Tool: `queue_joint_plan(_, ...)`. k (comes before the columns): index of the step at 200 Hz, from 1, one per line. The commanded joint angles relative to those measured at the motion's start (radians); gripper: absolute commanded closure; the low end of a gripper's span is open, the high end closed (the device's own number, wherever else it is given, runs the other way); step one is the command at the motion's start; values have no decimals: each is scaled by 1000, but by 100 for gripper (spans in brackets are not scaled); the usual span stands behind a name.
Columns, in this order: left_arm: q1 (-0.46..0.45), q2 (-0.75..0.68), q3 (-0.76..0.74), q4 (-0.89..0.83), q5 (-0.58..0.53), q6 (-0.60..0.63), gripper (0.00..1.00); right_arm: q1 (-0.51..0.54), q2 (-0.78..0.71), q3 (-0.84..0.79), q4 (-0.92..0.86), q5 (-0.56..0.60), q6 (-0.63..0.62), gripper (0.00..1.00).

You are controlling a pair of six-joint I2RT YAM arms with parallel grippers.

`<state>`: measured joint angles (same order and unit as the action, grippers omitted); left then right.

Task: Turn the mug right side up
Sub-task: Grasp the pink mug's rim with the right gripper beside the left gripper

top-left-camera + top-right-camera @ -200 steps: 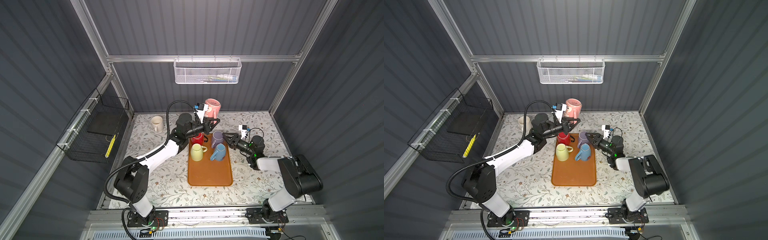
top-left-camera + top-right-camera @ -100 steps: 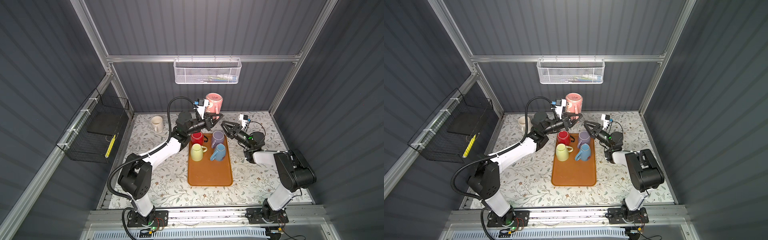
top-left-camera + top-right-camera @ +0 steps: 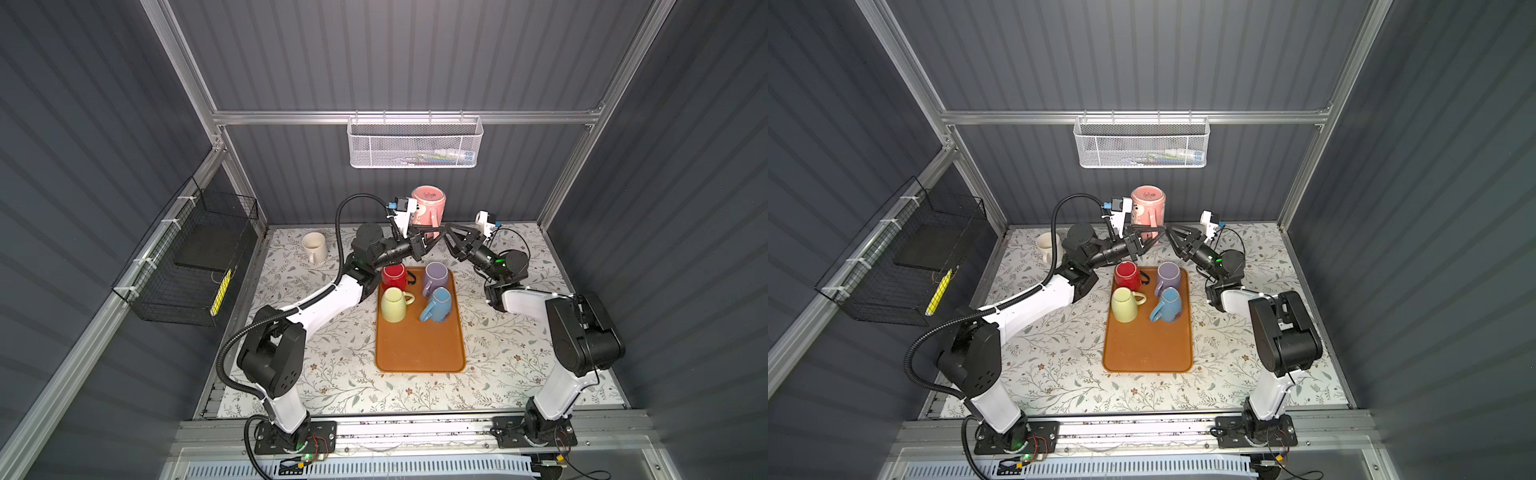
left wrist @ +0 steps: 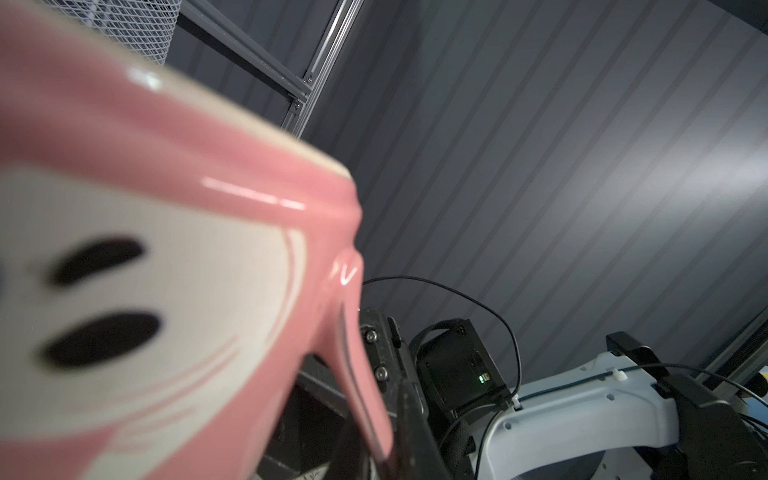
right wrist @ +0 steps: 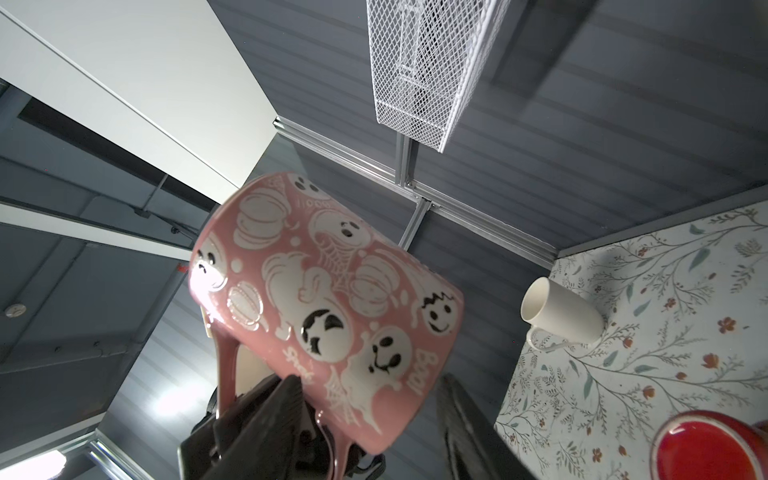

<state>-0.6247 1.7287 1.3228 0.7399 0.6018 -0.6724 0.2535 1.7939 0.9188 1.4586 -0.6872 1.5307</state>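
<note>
The mug [image 3: 429, 205] [image 3: 1148, 205] is pink with white ghosts and pumpkins. It hangs in the air above the table's back edge, its flat base turned up. My left gripper [image 3: 432, 235] [image 3: 1152, 236] is shut on its handle from below; in the left wrist view the jaws [image 4: 386, 449] pinch the pink handle and the mug [image 4: 166, 291] fills the left half of the picture. My right gripper [image 3: 448, 237] [image 3: 1169, 237] is open beside it on the right. In the right wrist view the mug's [image 5: 324, 299] lower end lies between the spread fingers [image 5: 282, 399].
An orange tray [image 3: 419, 349] in the middle holds a red mug [image 3: 394, 276], a purple mug [image 3: 435, 276], a yellow mug [image 3: 393, 305] and a blue mug [image 3: 436, 305]. A cream mug [image 3: 313, 246] stands at the back left. A white wire basket [image 3: 415, 143] hangs on the back wall.
My right gripper rose from beside the purple mug on the tray and moved back to the pink mug. The left arm lifted the pink mug slightly.
</note>
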Motion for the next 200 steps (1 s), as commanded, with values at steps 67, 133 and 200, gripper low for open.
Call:
queue_joint_plan(67, 6, 3, 54, 256, 10, -41, 100, 35, 40, 79, 24, 4, 75, 47)
queue_joint_plan(133, 6, 26, 12, 348, -11, -89, 100, 53, 64, 138, 24, 12, 116, 48)
queue_joint_plan(200, 21, 57, -49, 457, -43, -153, 100, 46, 31, 167, 24, 17, 134, 48)
